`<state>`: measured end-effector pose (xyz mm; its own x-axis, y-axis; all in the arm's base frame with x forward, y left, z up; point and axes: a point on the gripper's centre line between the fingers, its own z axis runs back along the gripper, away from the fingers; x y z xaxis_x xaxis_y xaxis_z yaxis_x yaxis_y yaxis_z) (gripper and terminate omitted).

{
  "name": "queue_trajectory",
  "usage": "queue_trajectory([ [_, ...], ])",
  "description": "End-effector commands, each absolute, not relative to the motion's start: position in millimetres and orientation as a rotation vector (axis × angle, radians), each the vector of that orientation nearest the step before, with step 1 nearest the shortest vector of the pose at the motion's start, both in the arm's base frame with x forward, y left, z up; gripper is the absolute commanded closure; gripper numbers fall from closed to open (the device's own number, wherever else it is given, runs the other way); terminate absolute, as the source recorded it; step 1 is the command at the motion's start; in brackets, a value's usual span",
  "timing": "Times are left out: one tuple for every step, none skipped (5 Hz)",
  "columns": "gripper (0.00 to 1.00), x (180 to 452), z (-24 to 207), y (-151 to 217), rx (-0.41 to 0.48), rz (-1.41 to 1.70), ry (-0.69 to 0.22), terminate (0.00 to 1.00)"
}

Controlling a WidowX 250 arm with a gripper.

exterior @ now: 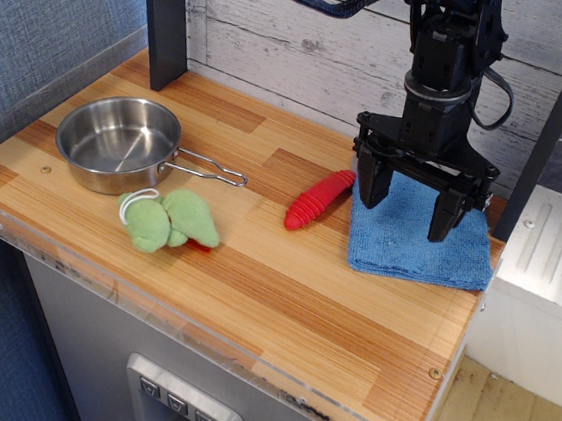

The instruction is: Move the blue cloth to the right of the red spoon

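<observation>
The blue cloth [420, 247] lies flat on the wooden table [281, 301] at the far right, just right of the red spoon [318, 199]. The spoon lies at a slant near the middle of the table, its upper end close to the cloth's left edge. My black gripper [409, 206] hangs above the cloth with its fingers spread wide and nothing between them. Its fingertips [371, 191] are a little above the towel.
A steel pan [117, 142] with a wire handle sits at the left. A green plush toy [167, 220] lies in front of it. A dark post [165, 17] stands at the back left. The table's right edge is just past the cloth.
</observation>
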<state>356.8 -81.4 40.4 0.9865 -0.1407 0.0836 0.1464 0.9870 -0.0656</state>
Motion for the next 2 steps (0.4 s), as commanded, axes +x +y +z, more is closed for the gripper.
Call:
queue_trajectory([
  [0.00,362.3,64.7,-81.3,-0.081,-0.140,-0.148,0.00],
  [0.00,362.3,64.7,-81.3,-0.081,-0.140,-0.148,1.00],
])
